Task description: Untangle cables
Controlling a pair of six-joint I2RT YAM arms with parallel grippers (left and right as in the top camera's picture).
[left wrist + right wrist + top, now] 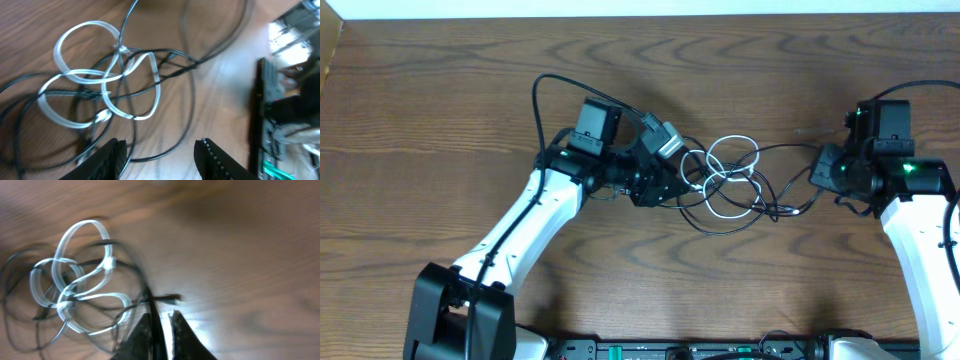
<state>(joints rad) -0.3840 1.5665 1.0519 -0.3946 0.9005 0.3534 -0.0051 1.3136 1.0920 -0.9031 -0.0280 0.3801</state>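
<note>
Right gripper (pixel 162 319) jaws, nearly closed, pinch the black cable (pixel 149 297), looped through the white cable (pixel 82 225) mid-counter (pixel 240 255); left gripper (pixel 159 146) jaws stand open over the tangle, so the pulling-apart step seems underway, next needing an anchoring grip.

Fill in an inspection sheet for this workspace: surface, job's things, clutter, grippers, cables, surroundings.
Surface: brown wooden table.
Job's things: white cable and black cable, looped together between the two arms.
Clutter: nothing seen.
Grippers: left gripper open at the bundle's edge; right gripper closed on the black cable.
Cables: thick arm cable arching off the left arm.
Surroundings: pale strip beyond the table's far edge.
</note>
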